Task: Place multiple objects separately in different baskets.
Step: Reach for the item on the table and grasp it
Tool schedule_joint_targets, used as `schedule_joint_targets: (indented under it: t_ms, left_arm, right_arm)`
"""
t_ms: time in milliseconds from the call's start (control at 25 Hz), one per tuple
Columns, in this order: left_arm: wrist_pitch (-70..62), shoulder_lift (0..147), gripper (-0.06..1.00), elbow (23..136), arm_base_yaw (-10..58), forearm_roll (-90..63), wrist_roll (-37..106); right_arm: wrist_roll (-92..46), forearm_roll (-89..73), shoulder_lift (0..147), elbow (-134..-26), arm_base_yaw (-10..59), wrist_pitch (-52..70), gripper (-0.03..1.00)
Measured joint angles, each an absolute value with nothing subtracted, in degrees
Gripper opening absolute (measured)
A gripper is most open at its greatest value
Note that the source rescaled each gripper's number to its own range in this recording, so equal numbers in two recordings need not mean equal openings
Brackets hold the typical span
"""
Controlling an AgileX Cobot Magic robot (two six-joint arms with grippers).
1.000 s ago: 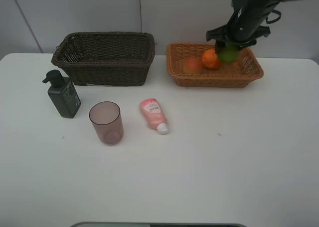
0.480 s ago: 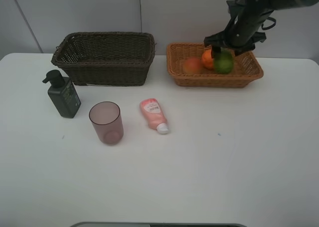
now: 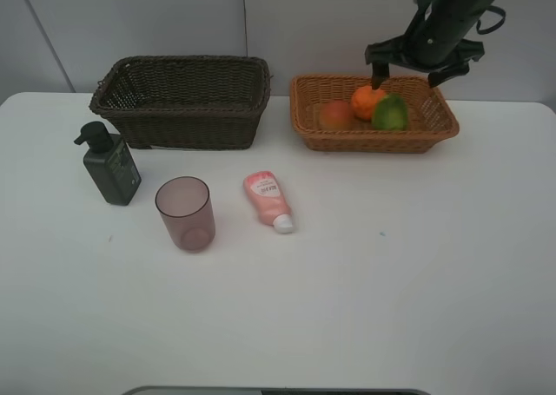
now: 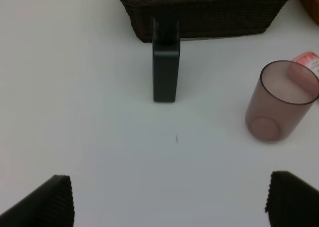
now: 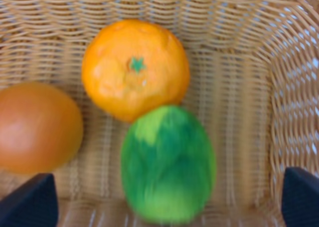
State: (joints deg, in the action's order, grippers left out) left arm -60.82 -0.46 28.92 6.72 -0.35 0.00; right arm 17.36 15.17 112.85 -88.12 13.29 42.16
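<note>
Your right jaws let go of the bumpy green fruit (image 3: pixel 391 113) and rose, wide apart. It lies in the far-right tan wicker basket (image 3: pixel 382 141). Left jaws apart too, mostly cut off.

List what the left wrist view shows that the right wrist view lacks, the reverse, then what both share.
Left wrist only: dark brown basket, pump bottle, mauve cup, pink tube, white table. Right wrist only: orange, peach-like fruit, green fruit. Both: tan basket, wide-open jaws, holding nothing.
</note>
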Motion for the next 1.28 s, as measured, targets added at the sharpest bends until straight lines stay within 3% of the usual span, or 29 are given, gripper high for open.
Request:
schedule_joint_targets:
  t_ms: [520,1040,1280]
  left_arm:
    - [-60.8,-0.5,0.99,28.9,6.7,-0.3,0.0]
    - [-60.8,-0.5,0.99,28.9,6.7,-0.3,0.0]
    - [-60.8,-0.5,0.99,28.9,6.7,-0.3,0.0]
  right_arm:
    - [17.4,10.7,81.7,-59.6,13.3,42.8,1.00]
    - [2.8,0.0,42.4,-50.3,13.3,60.1,1.00]
    - [-0.7,-4.1,27.0,-43.9,13.7,62.2,1.00]
